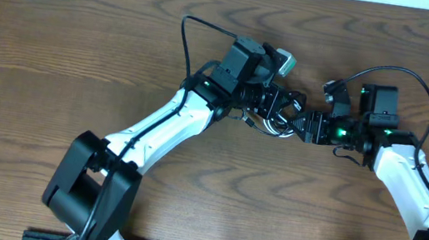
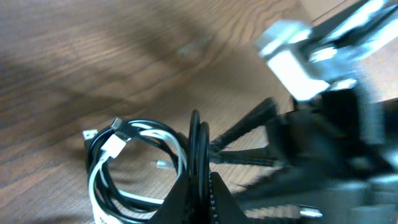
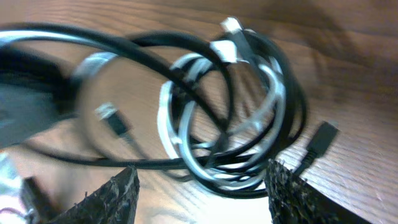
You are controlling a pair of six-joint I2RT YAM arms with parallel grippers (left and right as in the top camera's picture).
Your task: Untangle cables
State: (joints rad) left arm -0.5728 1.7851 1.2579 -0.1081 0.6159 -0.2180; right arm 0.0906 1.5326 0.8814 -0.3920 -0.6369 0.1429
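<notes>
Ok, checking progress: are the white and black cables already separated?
No, the white cable and black cables lie wound together in one coil.

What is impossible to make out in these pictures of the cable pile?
Overhead: the cables are tiny, mostly hidden beneath the left gripper and right gripper.
Left wrist: the right gripper beyond the clamped black loop is motion-blurred.
Right wrist: blur smears the coil, so crossings can't be traced.

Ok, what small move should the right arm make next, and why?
Probably close the right gripper on the cable coil: its jaws stand open astride the black and white loops, while the left gripper is shut on its black strands.
</notes>
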